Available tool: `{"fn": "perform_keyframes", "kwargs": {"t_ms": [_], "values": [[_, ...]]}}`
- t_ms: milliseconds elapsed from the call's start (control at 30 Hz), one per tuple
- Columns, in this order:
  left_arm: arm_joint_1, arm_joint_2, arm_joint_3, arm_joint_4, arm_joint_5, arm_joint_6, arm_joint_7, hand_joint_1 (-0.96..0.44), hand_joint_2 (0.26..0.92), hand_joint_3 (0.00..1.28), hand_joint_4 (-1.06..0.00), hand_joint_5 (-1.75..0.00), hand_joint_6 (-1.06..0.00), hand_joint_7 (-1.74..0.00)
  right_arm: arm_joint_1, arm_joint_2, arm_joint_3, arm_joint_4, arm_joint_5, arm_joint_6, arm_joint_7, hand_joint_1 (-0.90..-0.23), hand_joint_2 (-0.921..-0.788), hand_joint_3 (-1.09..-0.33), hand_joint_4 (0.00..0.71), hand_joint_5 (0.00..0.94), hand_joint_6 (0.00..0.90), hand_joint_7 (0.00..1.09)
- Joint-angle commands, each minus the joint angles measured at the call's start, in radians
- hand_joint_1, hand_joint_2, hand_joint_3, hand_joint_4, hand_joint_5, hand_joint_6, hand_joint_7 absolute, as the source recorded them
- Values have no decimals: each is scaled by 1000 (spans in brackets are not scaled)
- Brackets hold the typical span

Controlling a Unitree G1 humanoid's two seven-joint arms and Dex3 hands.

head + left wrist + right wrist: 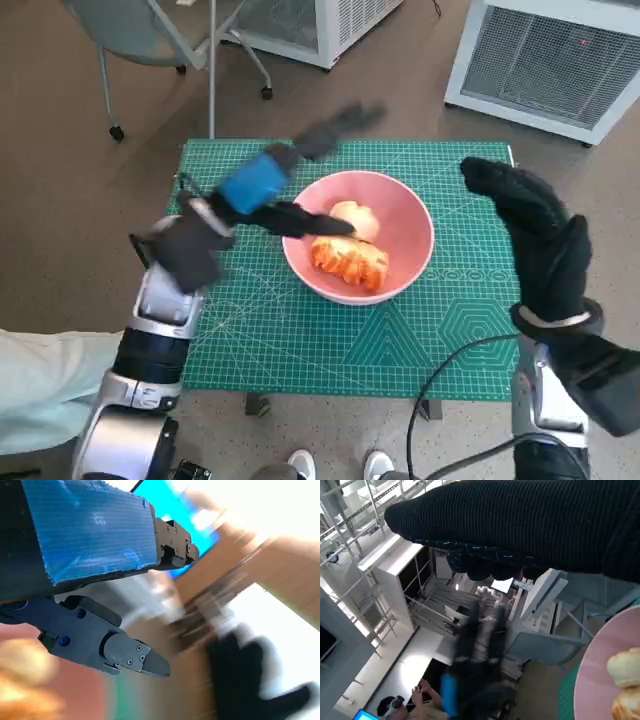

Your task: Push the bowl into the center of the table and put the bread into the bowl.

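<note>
A pink bowl point(410, 215) stands near the middle of the green mat and also shows in the right wrist view point(592, 690). Inside it lie an orange-brown bread point(348, 262) and a pale bun point(356, 217), seen again as bread point(626, 668) in the right wrist view. My left hand point(262, 186) hovers at the bowl's left, blurred, its fingers apart; one dark finger point(300, 220) reaches over the rim toward the bread. It holds nothing. My right hand point(532, 232) is raised to the right of the bowl, fingers spread and empty. The left wrist view shows the finger point(127, 656) and blurred bread point(20, 680).
The green mat point(300, 330) covers the small table. A chair point(150, 30) stands behind on the left, and a white grilled unit point(550, 60) behind on the right. A black cable point(450, 380) loops by my right arm. Feet point(300, 464) show below the table's front edge. A person point(427, 696) sits far off.
</note>
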Motion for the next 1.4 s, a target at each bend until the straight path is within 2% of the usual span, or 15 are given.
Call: {"fn": "perform_keyframes", "kwargs": {"t_ms": [33,367,733,1000,1400], "values": [[26,-71,68,24,-113,-76,-10,-581,921,199,-56,-21,-258,-66,-26,-20,-12,-13,-4,32,-15,-681,-921,-724,162,13,-1,423],[42,-140,131,37,-222,-137,-35,-615,921,275,-85,-23,-247,-73,-82,-31,-10,-33,-34,65,-51,-675,-921,-712,174,15,1,445],[29,-175,154,104,-231,-225,-76,-611,921,364,-111,-21,-241,-75,-127,-30,-5,-17,-71,65,-78,-666,-921,-712,183,14,9,473],[29,-171,152,121,-214,-245,-80,-622,921,379,-115,-18,-237,-77,-136,-33,-4,-25,-81,71,-86,-666,-921,-715,178,9,7,484],[26,-170,146,126,-173,-259,-42,-620,921,385,-120,-16,-234,-81,-132,-24,2,-46,-89,90,-102,-681,-921,-688,178,6,7,502]]}}
